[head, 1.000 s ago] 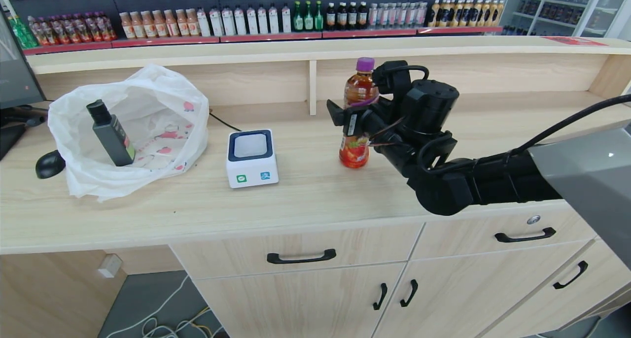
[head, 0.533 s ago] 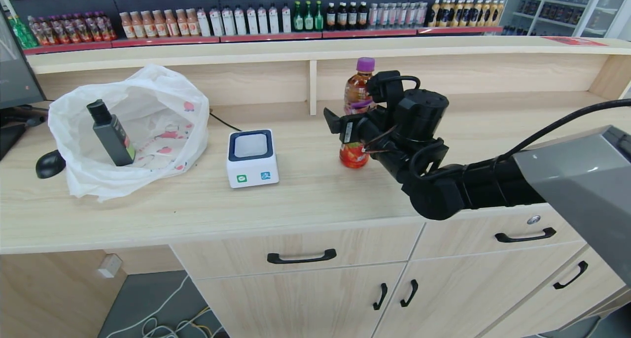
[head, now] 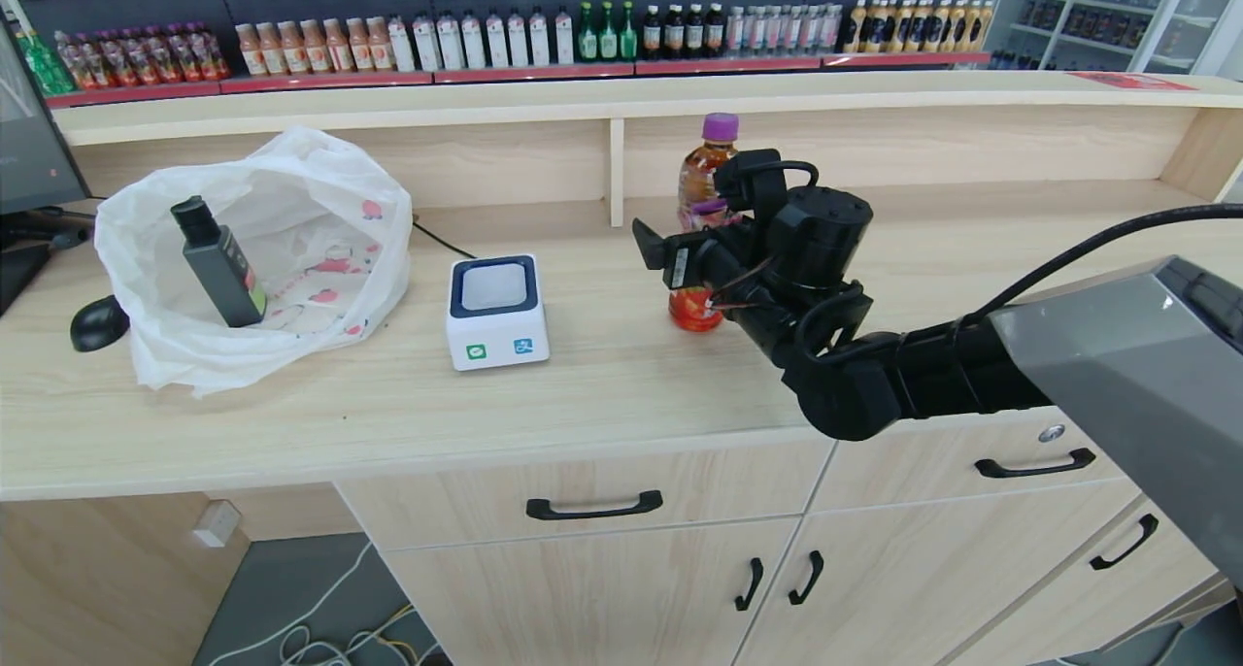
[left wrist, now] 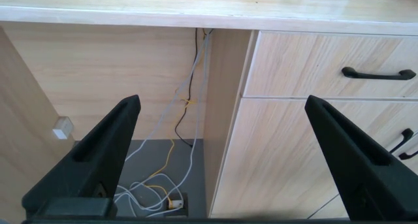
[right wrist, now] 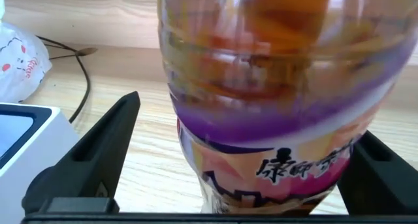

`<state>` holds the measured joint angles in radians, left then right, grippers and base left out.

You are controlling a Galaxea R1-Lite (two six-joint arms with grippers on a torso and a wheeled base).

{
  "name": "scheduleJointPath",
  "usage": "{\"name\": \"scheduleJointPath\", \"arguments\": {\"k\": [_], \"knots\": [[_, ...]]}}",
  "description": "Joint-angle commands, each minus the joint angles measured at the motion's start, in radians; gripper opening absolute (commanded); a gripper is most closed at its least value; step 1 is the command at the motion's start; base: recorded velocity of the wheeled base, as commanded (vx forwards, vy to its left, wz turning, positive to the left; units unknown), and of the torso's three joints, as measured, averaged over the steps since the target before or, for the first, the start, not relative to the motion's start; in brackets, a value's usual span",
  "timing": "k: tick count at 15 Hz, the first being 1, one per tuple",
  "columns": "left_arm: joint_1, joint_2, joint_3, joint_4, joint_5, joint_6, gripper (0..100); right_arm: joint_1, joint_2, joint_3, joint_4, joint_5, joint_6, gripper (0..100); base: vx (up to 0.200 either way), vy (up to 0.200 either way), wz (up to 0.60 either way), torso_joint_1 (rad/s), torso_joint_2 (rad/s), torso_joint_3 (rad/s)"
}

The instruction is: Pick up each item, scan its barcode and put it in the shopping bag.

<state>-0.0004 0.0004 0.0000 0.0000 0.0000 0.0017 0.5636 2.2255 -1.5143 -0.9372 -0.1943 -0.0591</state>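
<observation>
- Purple-capped drink bottle (head: 706, 173) stands upright on the tabletop (head: 602, 375), between the right hand's (head: 691, 221) spread fingers.
- In front of the tabletop edge, the left hand (left wrist: 222, 103) hangs, fingers apart.

One drink bottle (head: 700, 176), one dark bottle (head: 225, 270), one scanner (head: 495, 313), one shopping bag (head: 335, 176).
</observation>
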Motion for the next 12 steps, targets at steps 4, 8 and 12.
{"name": "scheduleJointPath", "arguments": {"k": [4,8,12], "knots": [[0.000,0.000,0.000,0.000,0.000,0.000,100,-0.001,0.003,-0.007,0.000,-0.001,-0.001,100,0.000,0.000,0.00,0.000,0.00,0.000],[0.000,0.000,0.000,0.000,0.000,0.000,100,-0.001,0.002,-0.021,0.000,0.003,0.004,0,0.000,0.000,0.00,0.000,0.00,0.000],[0.000,0.000,0.000,0.000,0.000,0.000,100,-0.001,0.002,-0.029,0.000,0.003,0.007,0,0.000,0.000,0.00,0.000,0.00,0.000]]}}
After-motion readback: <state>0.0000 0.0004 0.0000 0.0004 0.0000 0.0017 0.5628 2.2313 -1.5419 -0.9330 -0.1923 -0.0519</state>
